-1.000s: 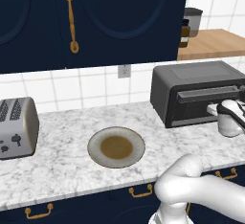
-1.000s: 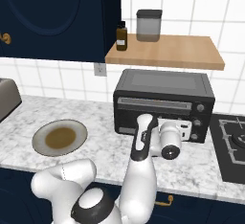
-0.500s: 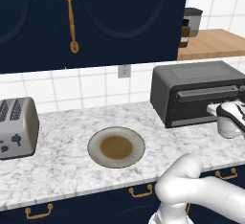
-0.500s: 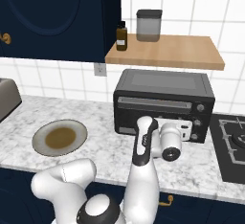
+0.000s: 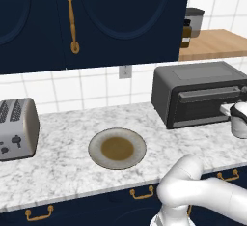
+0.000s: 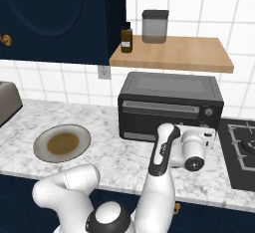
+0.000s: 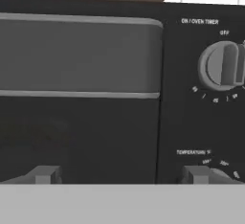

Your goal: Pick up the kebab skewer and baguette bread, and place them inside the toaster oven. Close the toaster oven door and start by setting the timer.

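The dark grey toaster oven stands on the counter against the tiled wall. Its door is shut, with the grey bar handle running across the upper part. My gripper hovers close in front of the oven's right side, open, its fingertips far apart with nothing between them. The timer knob sits up and to the right of the gripper in the hand view. The kebab skewer and baguette bread are out of view.
A round plate with a brown centre lies bare on the marble counter. A silver two-slot toaster stands at the left. A wooden shelf above the oven carries a jar and a bottle. A stove lies to the right.
My hand has edged slightly to the right in front of the oven. The gripper has stayed open and the oven door has stayed shut.
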